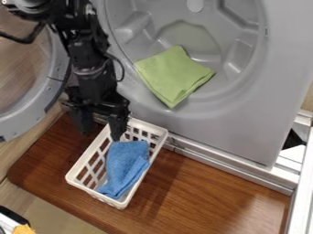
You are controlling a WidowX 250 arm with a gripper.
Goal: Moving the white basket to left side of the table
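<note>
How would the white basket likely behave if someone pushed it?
The white basket would probably keep its shape, as its lattice walls stand straight. It looks light for its size, given the many openings. The limp blue cloth inside might shift or sag.

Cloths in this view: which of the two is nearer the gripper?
The blue cloth, lying in the white basket, is nearer the gripper; the green cloth lies higher in the view, on the grey recessed surface.
</note>
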